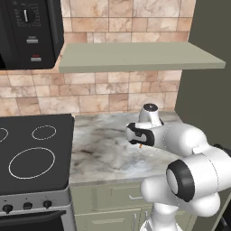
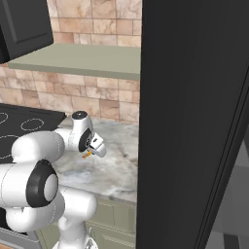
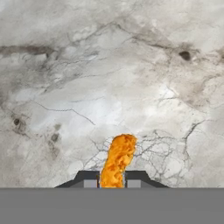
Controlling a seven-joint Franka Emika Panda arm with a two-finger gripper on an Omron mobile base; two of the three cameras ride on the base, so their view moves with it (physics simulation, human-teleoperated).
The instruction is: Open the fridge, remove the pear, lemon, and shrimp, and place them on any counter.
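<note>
Hanging over the marble surface [image 1: 103, 149], gripper [image 3: 112, 180] pointing down, shrimp [image 3: 118, 160] between the two dark fingers [image 3: 87, 179]. Orange piece sticking out sideways from between the tips, long axis crosswise to the fingers, slight bend toward the free end. Fingers close on both sides of the shrimp; looks clamped on it, but impossible to say whether the hold is firm or just loosening. Small orange speck visible under the gripper [image 1: 140, 145] in the left base view, and under the gripper [image 2: 87, 154] in the right base view, seemingly just above the veined top, contact with it not clear. Spot sits mid-surface, right of the black stovetop [image 1: 31, 153], left of the tall black fridge [image 2: 194, 121], below the pale green shelf [image 1: 135, 56]. Bare marble directly beneath, nothing near. Judged step: setting the shrimp down here. Coming move turning on the shrimp lying between the tips, free end out to the side; spreading the fingers should drop it flat. Risk: thin piece sticking to one finger.
</note>
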